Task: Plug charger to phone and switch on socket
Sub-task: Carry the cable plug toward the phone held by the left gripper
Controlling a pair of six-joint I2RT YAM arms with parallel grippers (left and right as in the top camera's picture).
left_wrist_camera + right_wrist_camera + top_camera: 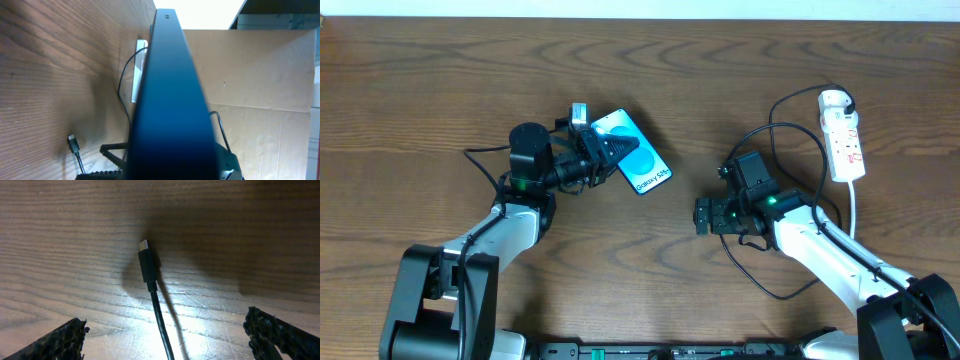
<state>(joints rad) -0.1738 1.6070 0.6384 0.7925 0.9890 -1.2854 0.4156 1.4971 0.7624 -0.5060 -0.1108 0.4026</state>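
The phone (642,163), with a cyan-blue screen, is held up at an angle above the table, left of its centre. My left gripper (610,152) is shut on its near end. In the left wrist view the phone (172,100) is edge-on and fills the middle, hiding most of the fingers. The charger is a thin black cable (772,125) that loops from the white socket (844,140) at the far right. Its connector tip (144,255) lies flat on the wood, just ahead of my right gripper (165,327). That gripper is open and empty, with the cable running between its fingers.
The socket's thick white cord (854,205) runs toward the front edge beside my right arm. The black cable makes a second loop (785,292) under the right arm. Cardboard panels (260,75) stand beyond the table. The connector (73,144) and socket (140,70) also show in the left wrist view.
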